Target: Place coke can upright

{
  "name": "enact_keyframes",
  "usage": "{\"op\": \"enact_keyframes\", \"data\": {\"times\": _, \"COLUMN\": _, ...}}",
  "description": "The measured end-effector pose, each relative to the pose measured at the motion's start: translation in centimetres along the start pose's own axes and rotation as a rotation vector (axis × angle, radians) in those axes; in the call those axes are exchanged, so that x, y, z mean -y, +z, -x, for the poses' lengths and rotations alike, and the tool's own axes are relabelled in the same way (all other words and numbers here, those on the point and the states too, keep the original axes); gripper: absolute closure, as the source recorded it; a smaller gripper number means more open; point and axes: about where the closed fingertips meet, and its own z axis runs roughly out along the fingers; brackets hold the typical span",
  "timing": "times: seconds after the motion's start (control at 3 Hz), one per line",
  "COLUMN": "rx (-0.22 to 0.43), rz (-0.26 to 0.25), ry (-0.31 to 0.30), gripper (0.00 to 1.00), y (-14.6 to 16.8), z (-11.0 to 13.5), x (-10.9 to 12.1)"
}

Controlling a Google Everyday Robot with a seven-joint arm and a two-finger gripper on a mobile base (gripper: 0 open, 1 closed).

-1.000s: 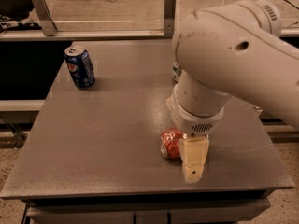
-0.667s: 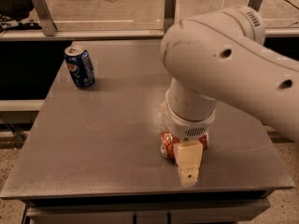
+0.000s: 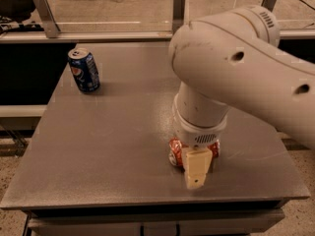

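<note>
Near the front edge of the desk (image 3: 123, 132), camera view: coke can (image 3: 175, 150), red-orange, largely hidden behind the gripper; seems to lie on its side with a silver end toward the left, though hard to be sure.
Gripper (image 3: 196, 167): lowered straight over the coke can at the end of the white arm (image 3: 231, 73), touching it or just short of touching; cannot tell whether clamped on the can or merely spread around it.
Blue can (image 3: 83, 72): upright at the far left of the desk, well apart from the coke can, no part of the job.
Done so far: gripper brought to the right can; probably at the grasping step.
Left to do: securing the hold, lifting, turning the can so the silver top faces up, setting it on bare desk, letting go.
Progress, as a judgement: early to middle; coke can not yet upright.
Risk: slipping or crushing under the squeeze; rolling off the nearby front edge.
</note>
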Motion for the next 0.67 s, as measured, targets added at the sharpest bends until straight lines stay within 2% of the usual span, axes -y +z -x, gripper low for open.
{"op": "enact_keyframes", "data": {"times": 0.67, "rx": -0.002, "rz": -0.006, "ry": -0.002, "gripper": 0.65, "y": -0.25, "z": 0.09, "x": -0.05}}
